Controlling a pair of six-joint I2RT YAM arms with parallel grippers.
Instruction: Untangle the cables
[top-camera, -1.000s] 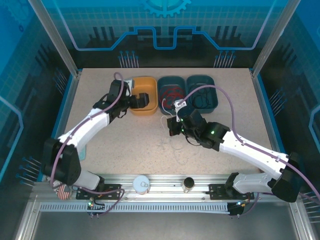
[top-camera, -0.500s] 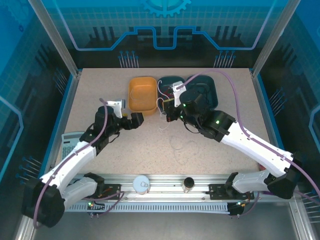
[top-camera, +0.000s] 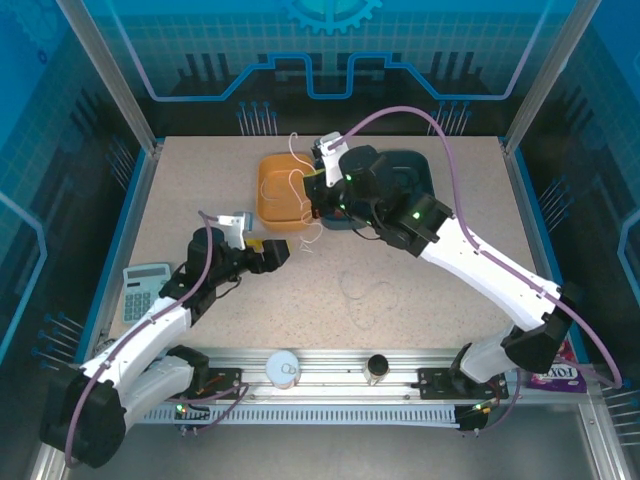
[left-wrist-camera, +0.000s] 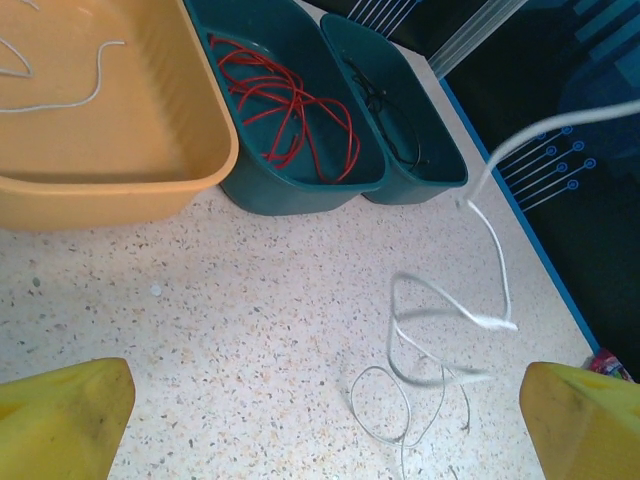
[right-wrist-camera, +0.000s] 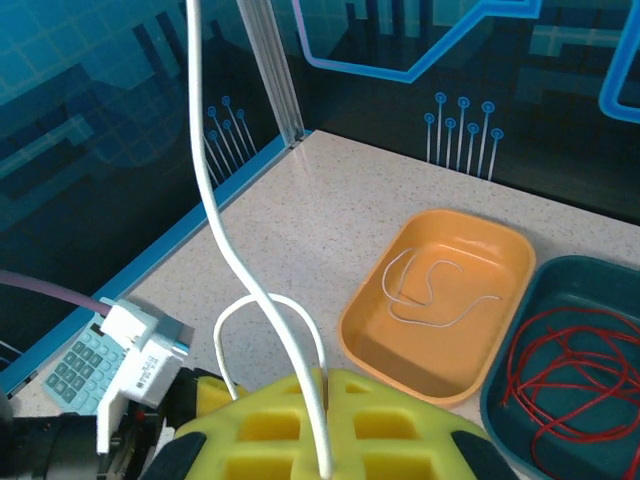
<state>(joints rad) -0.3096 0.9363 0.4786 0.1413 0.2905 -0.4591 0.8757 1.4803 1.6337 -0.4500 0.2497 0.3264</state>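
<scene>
My right gripper (top-camera: 316, 196) (right-wrist-camera: 325, 388) hovers over the orange bin (top-camera: 278, 197) (right-wrist-camera: 440, 300) and is shut on a white cable (right-wrist-camera: 215, 200) (top-camera: 296, 178), whose loose ends dangle above and beside the bin. That hanging cable shows blurred in the left wrist view (left-wrist-camera: 492, 230). Thin white strands (right-wrist-camera: 432, 292) (left-wrist-camera: 62, 92) lie inside the orange bin. More white cable (top-camera: 366, 293) (left-wrist-camera: 398, 402) lies looped on the table. A red cable (left-wrist-camera: 292, 102) (right-wrist-camera: 565, 350) fills the middle teal bin (left-wrist-camera: 300, 185); a black cable (left-wrist-camera: 388, 112) lies in the right teal bin (left-wrist-camera: 420, 170). My left gripper (top-camera: 274, 254) (left-wrist-camera: 330, 425) stands open and empty above the table.
A calculator (top-camera: 145, 288) (right-wrist-camera: 84, 362) lies at the table's left edge. A white roll (top-camera: 284, 368) and a dark cap (top-camera: 377, 368) sit on the front rail. A purple packet (top-camera: 560, 376) is at the front right. Blue walls enclose the table.
My right gripper has carried the white cable left from the teal bins to over the orange bin, raising it. The left arm pulled back from the orange bin, then barely moved.
</scene>
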